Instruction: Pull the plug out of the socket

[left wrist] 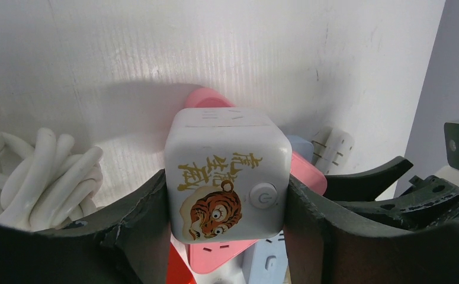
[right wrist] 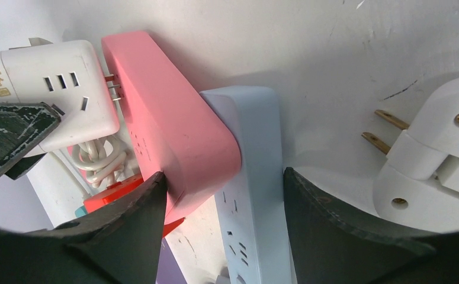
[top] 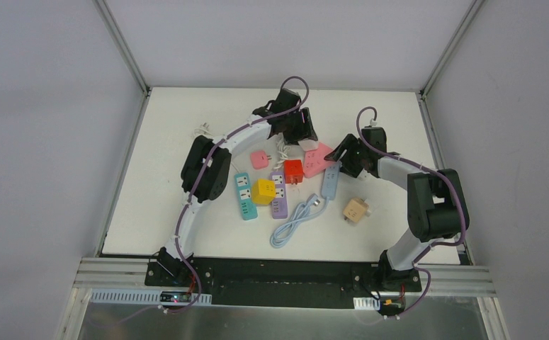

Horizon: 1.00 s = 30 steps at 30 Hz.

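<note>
yellow cube [top: 263, 191], teal strip [top: 244, 200] (beside it), tan cube [top: 355, 210]

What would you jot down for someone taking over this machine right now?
Left tool: shut on the white tiger cube.
Right tool: shut across the pink power strip and the blue strip beside it.
The cube's prongs show between the cube and the pink power strip, tips apparently not yet free.
Done: both grips set, plug partly out.
Left: pull the cube straight away until the prongs clear.
</note>
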Tool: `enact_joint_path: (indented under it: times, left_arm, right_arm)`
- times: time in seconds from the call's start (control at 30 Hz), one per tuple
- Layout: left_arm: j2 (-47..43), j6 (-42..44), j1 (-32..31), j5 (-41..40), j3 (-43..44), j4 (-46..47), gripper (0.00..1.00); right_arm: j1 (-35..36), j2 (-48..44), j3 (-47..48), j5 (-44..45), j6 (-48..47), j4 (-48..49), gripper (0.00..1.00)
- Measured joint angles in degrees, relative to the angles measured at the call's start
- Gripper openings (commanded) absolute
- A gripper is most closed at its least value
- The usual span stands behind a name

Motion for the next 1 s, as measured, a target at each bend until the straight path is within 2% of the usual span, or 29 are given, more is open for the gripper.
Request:
enact_joint_path:
  times: [0.17,0.33,0.43,0.57,0.7,1.0]
  left_arm:
    - [0.00,0.24,-0.22,-0.68,-0.09,0.31,0.00]
    - [0.24,4.48,-3.89,-10.34,7.26,-10.14,0.00]
    - [-1.07,4.59,-6.69,-10.38,10.12,-13.07,0.00]
    - [-4.02,4.39,-8.66,-7.61,8.26,-12.79,0.00]
    - [-5.70,2.49,-5.68,-3.02,4.79,-10.56,0.00]
    - [-8.37,3.15,-2.54,-5.49,0.35,-11.67,0.00]
  right_arm:
    - [-0.02,0.04,0.09,0.68,-0.13,0.13,0.00]
    - [0.13,0.15,0.26,0.57,-0.04,-0.02,0.00]
    - [0.15,0.81,0.87,0.98,1.25,0.04,0.00]
    - [0.11,1.01,1.05,1.22,1.97,0.09,0.00]
    - [0.11,1.01,1.05,1.46,2.12,0.22,0.00]
    - [0.13,0.76,0.72,1.55,2.25,0.72,0.00]
